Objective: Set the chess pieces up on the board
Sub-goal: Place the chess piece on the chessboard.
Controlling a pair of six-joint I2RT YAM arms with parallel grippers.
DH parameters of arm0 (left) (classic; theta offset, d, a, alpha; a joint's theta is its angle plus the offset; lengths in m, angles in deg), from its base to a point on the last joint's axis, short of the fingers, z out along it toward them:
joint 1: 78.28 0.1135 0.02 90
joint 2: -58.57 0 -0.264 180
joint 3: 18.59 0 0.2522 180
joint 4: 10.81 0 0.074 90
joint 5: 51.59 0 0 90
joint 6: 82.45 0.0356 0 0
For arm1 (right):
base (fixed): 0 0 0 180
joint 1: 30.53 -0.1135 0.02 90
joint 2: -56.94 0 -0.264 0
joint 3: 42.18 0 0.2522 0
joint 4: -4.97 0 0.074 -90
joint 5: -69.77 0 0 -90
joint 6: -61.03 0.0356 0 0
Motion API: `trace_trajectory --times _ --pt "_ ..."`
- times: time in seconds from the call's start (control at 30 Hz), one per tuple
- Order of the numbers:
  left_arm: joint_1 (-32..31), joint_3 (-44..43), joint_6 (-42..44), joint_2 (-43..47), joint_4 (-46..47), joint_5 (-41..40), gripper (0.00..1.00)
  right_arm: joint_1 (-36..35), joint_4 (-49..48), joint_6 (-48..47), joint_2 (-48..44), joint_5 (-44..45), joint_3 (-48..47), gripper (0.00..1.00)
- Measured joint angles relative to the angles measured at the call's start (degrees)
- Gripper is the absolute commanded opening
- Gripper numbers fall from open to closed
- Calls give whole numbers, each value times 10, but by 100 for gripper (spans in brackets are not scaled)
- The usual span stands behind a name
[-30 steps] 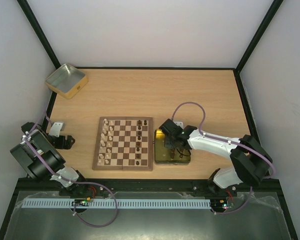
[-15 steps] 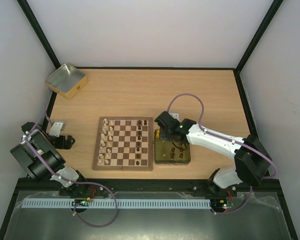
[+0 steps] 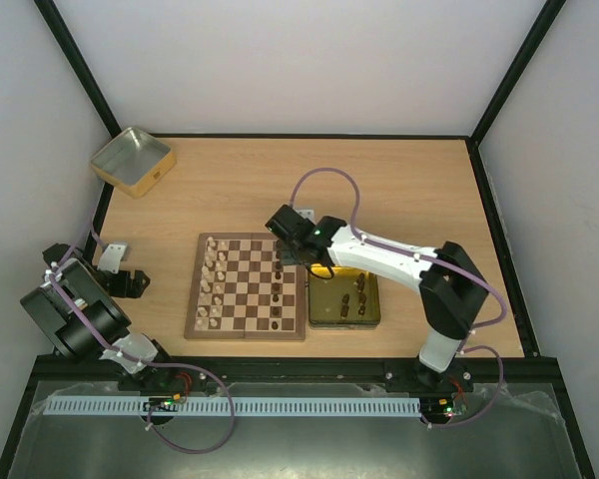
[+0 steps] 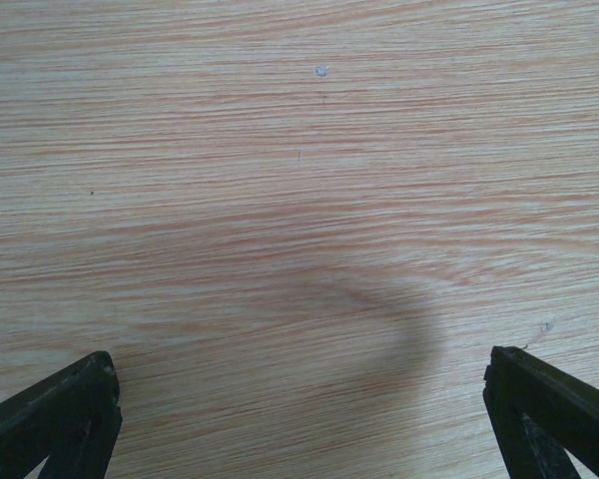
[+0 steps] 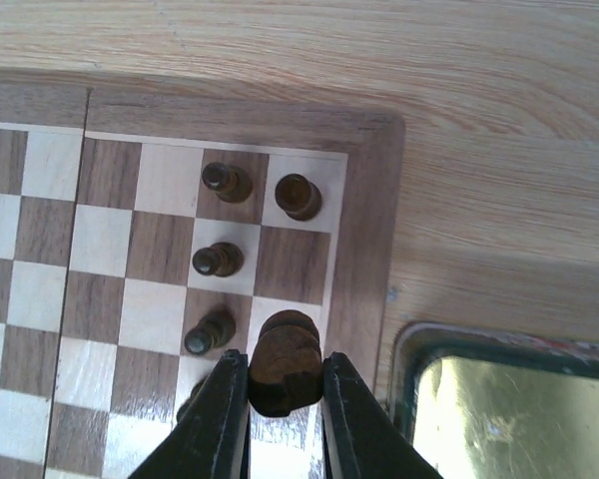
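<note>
The right hand (image 5: 283, 371) is reaching out over the far right corner of the board (image 5: 369, 239), and its two black fingers are pinched narrow on a dark piece (image 5: 285, 359) with a rounded top, held upright between them. That piece sits over the edge column, one empty dark square short of the corner piece (image 5: 298, 196); whether its foot touches the wood I cannot tell. Just inside it eight dark pawns (image 5: 218, 259) stand in a line down the next column. Across the board, pale pieces (image 3: 213, 281) fill the two columns on the left side. A yellow tin (image 3: 344, 323) lies just beside the board's right rim, with a few dark figures in it. The left hand (image 4: 299, 367) hangs spread wide over the bare wooden surface (image 4: 299, 180), gripping nothing, its arm folded back at the near left. A square tin (image 3: 132, 160) sits in the far left corner.
</note>
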Motion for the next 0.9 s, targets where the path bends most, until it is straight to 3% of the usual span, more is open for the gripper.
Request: trace_trajectory --times 0.3,0.9 --pt "1 -1 0 -5 0 4 99 0 8 -21 78 -7 -45 12" --pt "8 -7 3 -21 6 20 99 10 9 -37 130 -17 -75 13"
